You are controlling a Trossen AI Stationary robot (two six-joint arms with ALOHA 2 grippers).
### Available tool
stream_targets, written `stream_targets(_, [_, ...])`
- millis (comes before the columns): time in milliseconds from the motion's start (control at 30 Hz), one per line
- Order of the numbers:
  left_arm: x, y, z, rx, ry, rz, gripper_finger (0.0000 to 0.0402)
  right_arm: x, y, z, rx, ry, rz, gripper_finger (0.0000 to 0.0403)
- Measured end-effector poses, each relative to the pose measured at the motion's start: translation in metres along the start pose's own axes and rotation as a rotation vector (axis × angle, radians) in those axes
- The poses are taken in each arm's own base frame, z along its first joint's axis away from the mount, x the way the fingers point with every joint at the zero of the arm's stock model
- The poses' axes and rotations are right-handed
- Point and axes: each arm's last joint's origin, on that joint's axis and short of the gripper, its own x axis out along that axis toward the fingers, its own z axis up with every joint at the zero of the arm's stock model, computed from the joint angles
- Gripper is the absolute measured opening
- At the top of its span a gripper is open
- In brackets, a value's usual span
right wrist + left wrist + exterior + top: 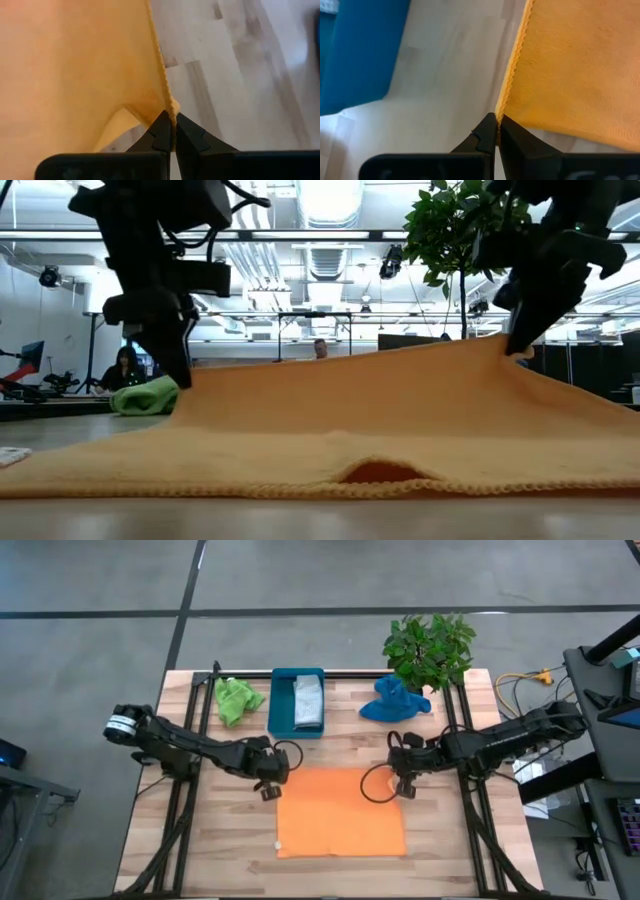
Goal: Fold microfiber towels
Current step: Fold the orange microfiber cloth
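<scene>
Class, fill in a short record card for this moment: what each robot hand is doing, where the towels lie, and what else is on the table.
Left hand: shut on far left corner of the flat orange microfiber towel
Right hand: shut on its far right corner
Crumpled lime green towel: far left of table
Crumpled blue towel: far right
Folded grey towel: inside rigid teal rectangular tray
Leafy green potted plant: far right edge

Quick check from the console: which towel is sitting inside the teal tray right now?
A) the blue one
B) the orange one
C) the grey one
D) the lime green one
C: the grey towel lies in the teal tray; the lime green towel and the blue towel sit on the table either side of it, and the orange towel is spread out in front.
</scene>
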Motion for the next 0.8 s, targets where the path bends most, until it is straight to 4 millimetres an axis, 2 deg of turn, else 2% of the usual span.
stream_targets(167, [-0.003,0.002,0.003,-0.001,-0.013,-0.003,0.0000,0.000,-0.001,-0.002,-0.070,0.028,-0.010,0.0009])
stream_targets(533, [-0.028,0.010,0.006,0.108,-0.111,-0.013,0.0000,-0.003,-0.003,-0.006,-0.150,0.079,-0.023,0.0009])
stream_targets(800, [-0.037,0.009,0.009,0.132,-0.155,-0.074,0.0000,-0.004,0.006,-0.009,-0.193,0.077,0.004,0.0008])
